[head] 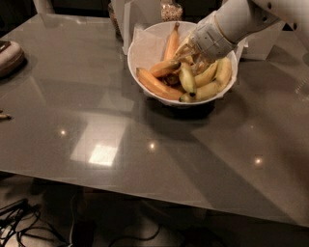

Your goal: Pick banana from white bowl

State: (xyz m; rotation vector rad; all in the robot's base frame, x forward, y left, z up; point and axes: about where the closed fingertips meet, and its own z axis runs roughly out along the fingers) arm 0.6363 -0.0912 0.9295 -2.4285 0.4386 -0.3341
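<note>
The white bowl (145,72) with a white paper lining stands at the back middle of the grey table (145,144). It holds several bananas (188,79), yellow and orange-brown; one stands upright at the back (172,43). My gripper (189,52) reaches down into the bowl from the upper right, on a white arm (231,24), among the bananas in the middle of the pile. Its tips are hidden among the fruit.
A white box (263,43) stands behind the bowl at the right. A jar (171,9) and a white container (133,14) stand behind the bowl. A rounded object (7,55) lies at the table's left edge. Cables (19,217) lie on the floor below.
</note>
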